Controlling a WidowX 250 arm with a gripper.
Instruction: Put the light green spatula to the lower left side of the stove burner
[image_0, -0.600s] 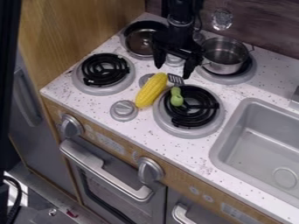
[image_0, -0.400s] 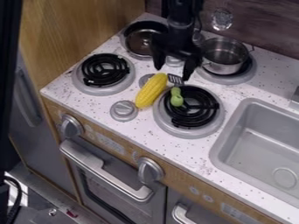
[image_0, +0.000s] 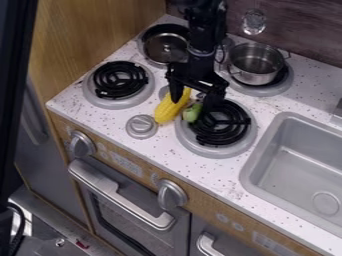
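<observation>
Clock: all hours are counted from the middle of the front right burner, and 12 is the top of the view.
Oven handle: silver, between 7 and 8 o'clock, on the front of the oven (image_0: 103, 212).
Front knobs: one silver knob (image_0: 172, 194) at 7 o'clock; another silver knob (image_0: 81, 144) between 8 and 9 o'clock.
Sink: a grey basin (image_0: 250, 165), set in the speckled counter (image_0: 230, 176), at 4 o'clock.
Counter knob: a round grey knob (image_0: 141, 126) at 9 o'clock, between the front right burner and the edge of the counter.
Front right burner: black coil (image_0: 230, 131) on a grey round base.
Spatula: the light green part (image_0: 192, 112) is at the 10 o'clock border of this burner, just beside the corn; the rest is partly hidden by the gripper.
Corn: yellow (image_0: 167, 110), at 10 o'clock, lying slanted, its upper end partly behind one finger.
Gripper: black claw (image_0: 194, 104), at 11 o'clock, pointing down above the corn and the spatula; its two fingers stand apart, so it is open.
Left burner: black coil (image_0: 120, 80), at 10 o'clock, farther out.
Pot: silver (image_0: 256, 76), at 1 o'clock, on the back right burner.
Pan: dark inside, with metal rim (image_0: 145, 52), at 11 o'clock.
</observation>
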